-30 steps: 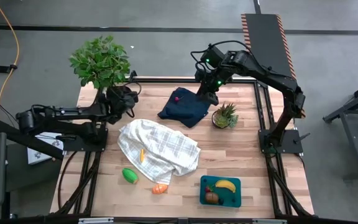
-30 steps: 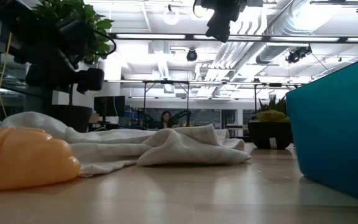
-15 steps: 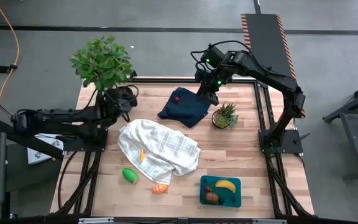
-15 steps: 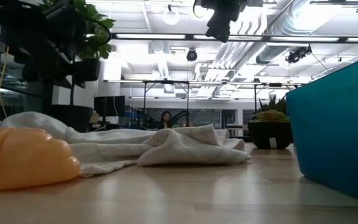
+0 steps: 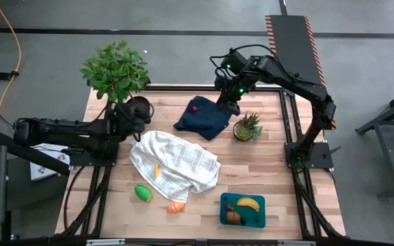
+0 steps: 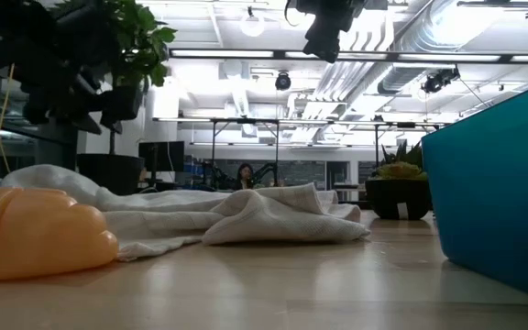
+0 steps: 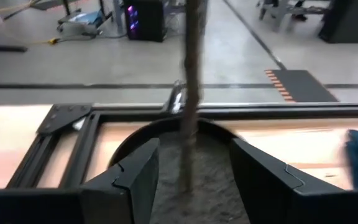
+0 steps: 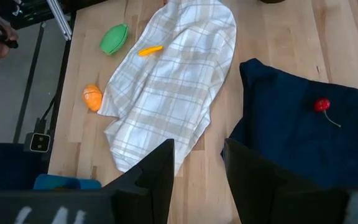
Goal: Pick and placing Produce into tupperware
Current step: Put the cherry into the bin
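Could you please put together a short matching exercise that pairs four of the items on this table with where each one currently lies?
Column 1
1. red cherry
2. yellow banana
3. small orange piece
4. green piece

Column 2
A. inside the teal tupperware
B. on the bare wooden table, beside the checked cloth
C. on the dark navy cloth
D. on the white checked cloth

Pairs: 1-C, 2-A, 3-D, 4-B
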`<state>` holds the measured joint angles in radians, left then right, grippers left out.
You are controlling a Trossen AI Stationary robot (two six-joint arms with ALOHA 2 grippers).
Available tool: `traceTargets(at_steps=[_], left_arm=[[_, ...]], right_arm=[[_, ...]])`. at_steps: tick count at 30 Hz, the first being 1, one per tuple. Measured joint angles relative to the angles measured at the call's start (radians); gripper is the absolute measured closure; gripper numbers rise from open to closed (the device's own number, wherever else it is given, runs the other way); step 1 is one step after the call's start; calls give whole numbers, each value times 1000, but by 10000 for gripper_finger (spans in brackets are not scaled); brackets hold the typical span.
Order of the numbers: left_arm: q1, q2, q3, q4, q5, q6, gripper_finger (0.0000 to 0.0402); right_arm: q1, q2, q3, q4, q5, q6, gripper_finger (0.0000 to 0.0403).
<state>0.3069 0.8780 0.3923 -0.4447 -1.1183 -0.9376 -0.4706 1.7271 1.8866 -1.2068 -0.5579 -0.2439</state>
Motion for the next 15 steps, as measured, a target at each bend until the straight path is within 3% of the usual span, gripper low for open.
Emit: traceTargets(at_steps=[4,10,15], left_arm=[[0,-9,0,-59,16,-72,218],[-9,-34,26,-61,56,-27,218],[-73,-40,66,-118,30,-17,218]], right_arm=[[0,0,0,0,0,4,274],[0,0,0,0,0,4,274],[0,0,0,0,1,8,274]])
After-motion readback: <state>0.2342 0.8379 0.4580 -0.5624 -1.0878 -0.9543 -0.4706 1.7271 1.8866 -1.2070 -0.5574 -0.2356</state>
